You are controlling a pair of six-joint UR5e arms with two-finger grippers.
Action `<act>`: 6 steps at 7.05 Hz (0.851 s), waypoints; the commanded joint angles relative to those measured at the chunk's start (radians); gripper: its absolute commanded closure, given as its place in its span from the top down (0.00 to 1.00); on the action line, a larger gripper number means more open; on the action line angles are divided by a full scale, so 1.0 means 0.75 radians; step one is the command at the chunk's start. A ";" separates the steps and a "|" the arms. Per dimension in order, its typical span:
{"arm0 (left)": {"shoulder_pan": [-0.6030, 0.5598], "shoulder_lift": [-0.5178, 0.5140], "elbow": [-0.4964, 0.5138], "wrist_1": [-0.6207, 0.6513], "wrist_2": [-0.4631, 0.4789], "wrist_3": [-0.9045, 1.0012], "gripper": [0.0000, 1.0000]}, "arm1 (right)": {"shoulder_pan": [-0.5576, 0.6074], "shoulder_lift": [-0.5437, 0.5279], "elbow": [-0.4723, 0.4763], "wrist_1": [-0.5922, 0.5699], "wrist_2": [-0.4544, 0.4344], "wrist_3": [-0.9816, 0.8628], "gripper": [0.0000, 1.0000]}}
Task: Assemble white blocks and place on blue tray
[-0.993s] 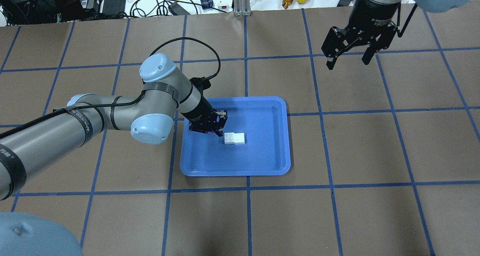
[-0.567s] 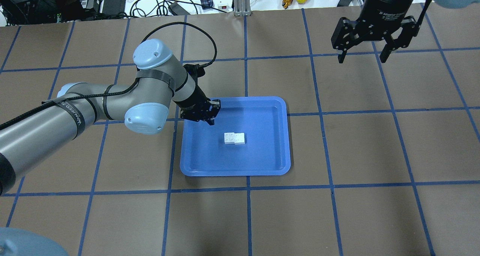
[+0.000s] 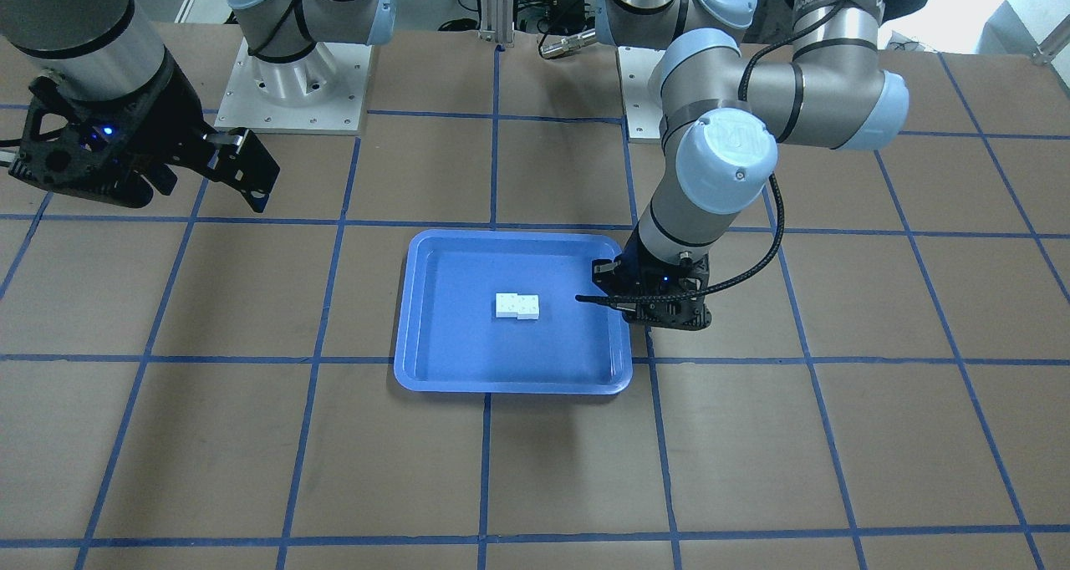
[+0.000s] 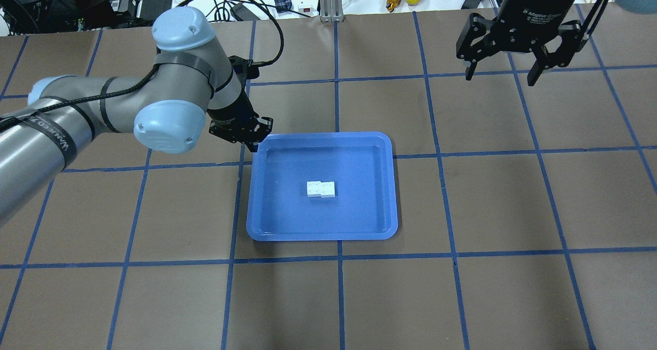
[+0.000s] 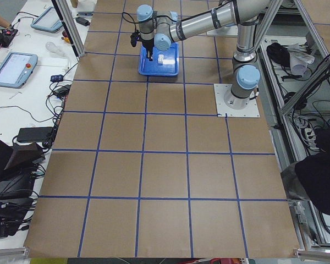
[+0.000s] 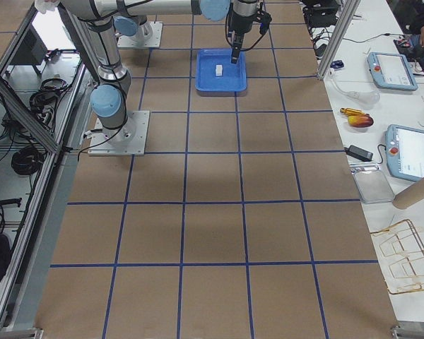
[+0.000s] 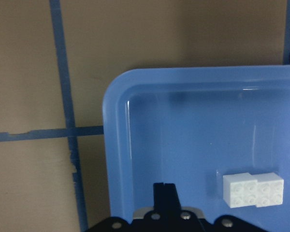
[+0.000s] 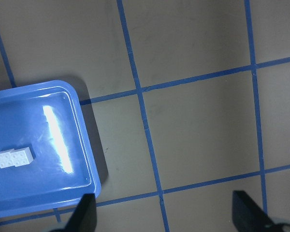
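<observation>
In the overhead view, the left end effector [image 4: 251,143] is seen at centre left by the blue tray's [image 4: 359,216] upper-left corner, fingers pressed together, empty. The white blocks [image 4: 321,189] lie joined as a short rectangle mid-tray; their studs are resolved best in the left wrist view. At upper right, the right end effector [image 4: 500,75] is spread wide above the counter [image 4: 513,196].

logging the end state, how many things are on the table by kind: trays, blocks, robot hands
blue tray: 1
white blocks: 2, joined, lying in the tray
hands: 2, left hand shut, right hand open, both empty
total: 5
</observation>
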 commanded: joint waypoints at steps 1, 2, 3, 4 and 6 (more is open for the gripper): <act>0.039 0.108 0.054 -0.174 0.042 0.111 0.19 | 0.011 -0.015 0.002 0.000 0.009 0.001 1.00; 0.039 0.169 0.058 -0.200 0.096 0.111 0.50 | 0.062 -0.013 0.002 -0.004 -0.007 0.007 1.00; 0.041 0.235 0.058 -0.237 0.105 0.111 0.68 | 0.071 -0.005 0.006 -0.002 -0.010 -0.013 1.00; 0.043 0.290 0.071 -0.270 0.105 0.109 0.93 | 0.049 -0.003 0.008 0.000 -0.010 -0.019 1.00; 0.092 0.315 0.174 -0.400 0.087 0.109 1.00 | 0.001 -0.005 0.008 0.006 -0.003 -0.019 1.00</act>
